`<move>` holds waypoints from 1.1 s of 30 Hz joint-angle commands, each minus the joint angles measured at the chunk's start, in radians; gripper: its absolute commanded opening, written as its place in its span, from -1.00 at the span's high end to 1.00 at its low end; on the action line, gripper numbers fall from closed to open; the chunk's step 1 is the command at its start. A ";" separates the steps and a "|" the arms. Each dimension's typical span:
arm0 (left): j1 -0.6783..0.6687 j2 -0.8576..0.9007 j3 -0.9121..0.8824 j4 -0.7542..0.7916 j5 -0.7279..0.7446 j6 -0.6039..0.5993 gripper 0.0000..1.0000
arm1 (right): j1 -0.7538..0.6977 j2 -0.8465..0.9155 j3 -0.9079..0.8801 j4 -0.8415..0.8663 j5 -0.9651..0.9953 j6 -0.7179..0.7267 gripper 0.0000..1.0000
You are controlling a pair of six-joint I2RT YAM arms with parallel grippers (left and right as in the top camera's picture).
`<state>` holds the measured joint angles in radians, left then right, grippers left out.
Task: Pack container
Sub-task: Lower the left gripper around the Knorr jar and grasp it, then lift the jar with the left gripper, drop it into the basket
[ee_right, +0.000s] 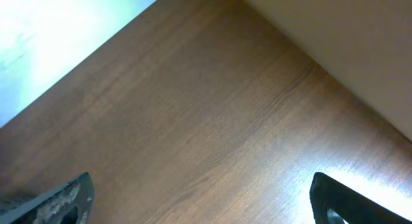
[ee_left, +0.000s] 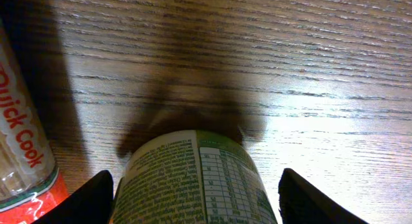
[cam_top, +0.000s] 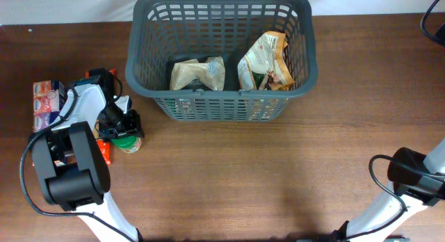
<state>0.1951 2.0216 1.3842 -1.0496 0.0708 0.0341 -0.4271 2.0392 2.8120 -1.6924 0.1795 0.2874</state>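
The left tool (ee_left: pixel 193 201) straddles the green-labelled jar (ee_left: pixel 193 179), jaws closed on it and gripping (a red Quick Cook pack (ee_left: pixel 22 153) lies just beside). Keep the grip on the jar, lift straight, then carry it right to the container (cam_top: pixel 222 106), at the back of the surface (cam_top: pixel 243 179), avoiding its bags (cam_top: pixel 198 74). The right tool (ee_right: pixel 199 205) hangs wide open, empty.
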 commanded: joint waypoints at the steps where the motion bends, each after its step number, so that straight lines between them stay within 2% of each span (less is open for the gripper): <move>1: -0.001 0.016 0.011 0.001 0.009 0.003 0.96 | -0.006 -0.013 -0.003 -0.006 0.016 0.002 -0.97; 4: -0.001 0.016 0.067 -0.022 0.020 -0.021 0.96 | -0.006 -0.013 -0.003 -0.006 0.016 0.002 -0.97; 7: -0.001 0.016 0.219 -0.093 0.020 -0.023 0.96 | -0.006 -0.013 -0.003 -0.006 0.016 0.002 -0.97; 11: 0.000 0.011 0.560 -0.204 0.019 -0.022 0.96 | -0.006 -0.013 -0.003 -0.006 0.016 0.002 -0.97; 20: -0.023 -0.039 1.218 -0.227 0.016 -0.022 0.96 | -0.006 -0.013 -0.003 -0.006 0.016 0.002 -0.98; 26: -0.209 -0.059 1.379 -0.189 0.020 -0.022 0.97 | -0.006 -0.013 -0.003 -0.006 0.016 0.002 -0.97; 33: -0.460 -0.033 1.378 -0.129 0.019 0.028 0.97 | -0.006 -0.013 -0.003 -0.006 0.016 0.002 -0.97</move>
<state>-0.2070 1.9862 2.7468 -1.1961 0.0830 0.0273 -0.4271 2.0392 2.8120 -1.6924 0.1799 0.2878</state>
